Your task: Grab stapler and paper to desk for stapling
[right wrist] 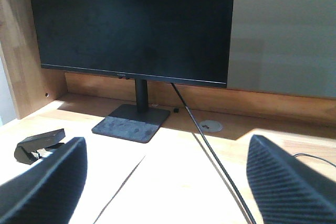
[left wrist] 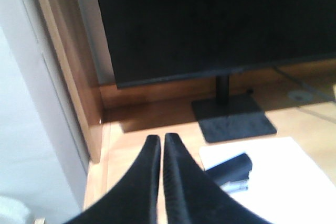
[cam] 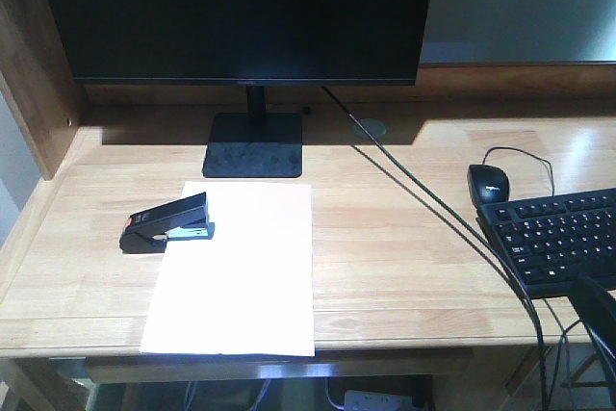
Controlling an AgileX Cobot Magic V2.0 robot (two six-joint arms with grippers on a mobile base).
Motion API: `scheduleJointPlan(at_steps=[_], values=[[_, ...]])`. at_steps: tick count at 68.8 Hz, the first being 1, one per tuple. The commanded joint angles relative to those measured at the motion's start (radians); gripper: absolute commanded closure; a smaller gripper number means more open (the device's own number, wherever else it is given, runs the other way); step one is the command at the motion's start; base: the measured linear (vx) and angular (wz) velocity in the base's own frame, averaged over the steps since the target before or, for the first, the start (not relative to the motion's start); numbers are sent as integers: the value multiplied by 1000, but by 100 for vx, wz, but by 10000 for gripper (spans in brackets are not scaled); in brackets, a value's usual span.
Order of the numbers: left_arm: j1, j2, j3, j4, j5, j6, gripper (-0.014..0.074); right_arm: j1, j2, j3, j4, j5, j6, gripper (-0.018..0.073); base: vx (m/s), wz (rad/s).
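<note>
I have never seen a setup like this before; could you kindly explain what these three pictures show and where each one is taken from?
This is a two-armed robot on a mobile base, seen through three cameras. The front view looks down on a wooden desk. On it lie a white sheet of paper with a black stapler on its upper left corner, a monitor on its stand, and a keyboard and mouse to the right.

The other two cameras sit on the robot's wrists. The left wrist view shows the left gripper, its two dark fingers nearly closed on nothing, in front of the desk's left end, short of the stapler. The right wrist view shows the right gripper wide open and empty, facing the monitor. Nothing is held at the moment.
</note>
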Motion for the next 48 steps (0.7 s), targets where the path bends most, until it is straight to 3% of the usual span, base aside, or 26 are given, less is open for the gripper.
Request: scheduleJointPlan(at_steps=[1,19,48], values=[[-4,-98,91,-13,-101,30,603,-1,9,-28,-24,-41,-1,-18,0,0],[-4,-268,297,-12,-108,44,603,-1,9,-28,-24,-41,-1,-18,0,0],[-4,-268,319,-12,-78,44,603,-1,9,-28,-24,-41,-1,-18,0,0]])
